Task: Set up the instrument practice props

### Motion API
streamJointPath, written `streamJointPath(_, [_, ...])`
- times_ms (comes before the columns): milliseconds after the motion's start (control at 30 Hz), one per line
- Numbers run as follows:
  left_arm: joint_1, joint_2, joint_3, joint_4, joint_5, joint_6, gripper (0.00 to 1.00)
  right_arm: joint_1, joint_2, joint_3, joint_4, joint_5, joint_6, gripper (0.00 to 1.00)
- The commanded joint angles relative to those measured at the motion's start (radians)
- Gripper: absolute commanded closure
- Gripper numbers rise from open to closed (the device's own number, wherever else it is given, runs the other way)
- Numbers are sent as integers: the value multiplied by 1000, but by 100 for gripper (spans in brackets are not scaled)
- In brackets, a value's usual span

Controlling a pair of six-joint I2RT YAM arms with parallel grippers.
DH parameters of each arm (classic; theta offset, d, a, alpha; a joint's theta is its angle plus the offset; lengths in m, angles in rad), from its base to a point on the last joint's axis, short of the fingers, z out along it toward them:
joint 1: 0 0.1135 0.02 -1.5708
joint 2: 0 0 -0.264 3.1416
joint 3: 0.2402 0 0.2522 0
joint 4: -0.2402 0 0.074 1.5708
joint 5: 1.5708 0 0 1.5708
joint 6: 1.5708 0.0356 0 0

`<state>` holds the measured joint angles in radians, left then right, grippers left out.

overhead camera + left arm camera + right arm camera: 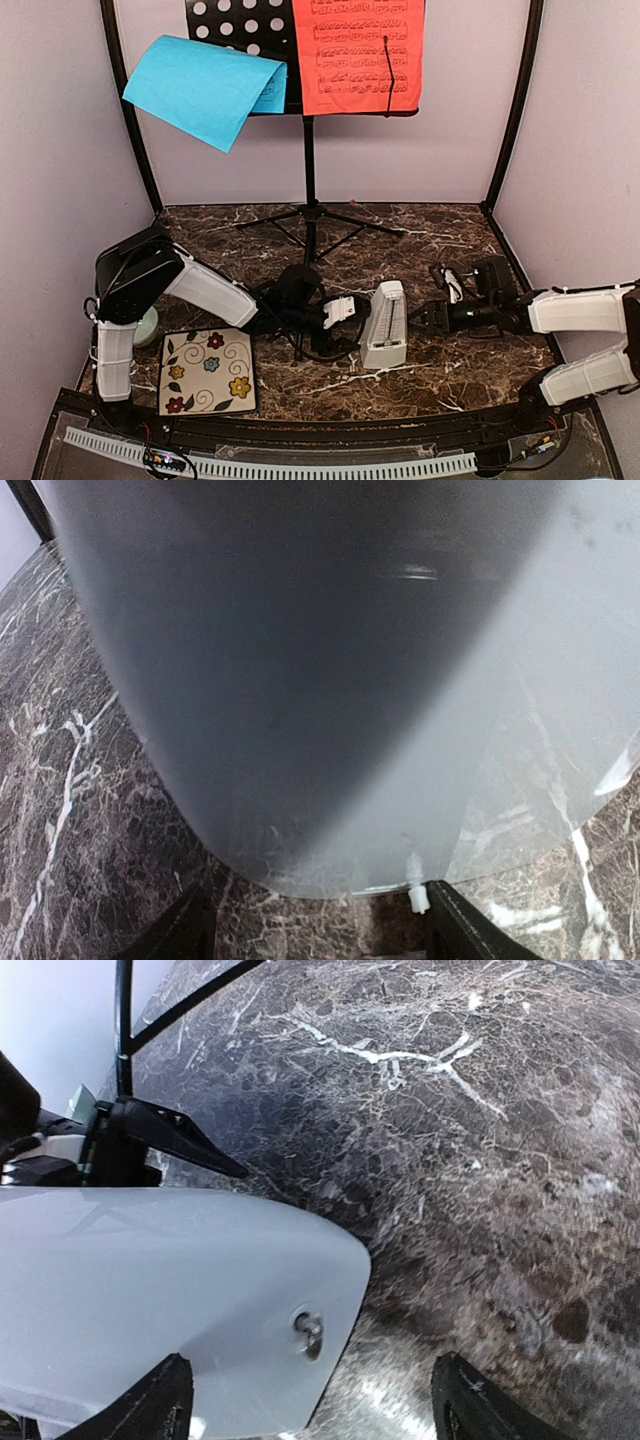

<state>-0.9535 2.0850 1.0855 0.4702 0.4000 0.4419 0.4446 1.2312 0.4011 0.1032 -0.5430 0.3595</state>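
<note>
the whitish metronome (385, 325) stands upright on the marble table (450, 250). the left gripper (345, 311) sits just left of it, fingers (185, 932) spread and released. the right gripper (428, 318) is just right of it, fingers (470, 1400) also parted, grasping nothing. behind the metronome rises the music stand (309, 170), its blue sheet (200, 90) drooping and its red sheet (355, 55) flat.
</note>
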Motion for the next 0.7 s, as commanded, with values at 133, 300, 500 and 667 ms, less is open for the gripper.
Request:
streamJointPath(133, [-2,-3,16,62,1,-20,27,30,-268,-63,-78,11,54,10])
streamJointPath(300, [-2,-3,24,56,1,-18,26,36,-408,44,-126,59,105,9])
streamJointPath(500, [-2,-2,35,44,5,-5,25,77,-388,184,-158,90,151,9])
streamJointPath(667, [-2,-2,41,35,8,-2,23,155,-301,252,-174,139,163,12])
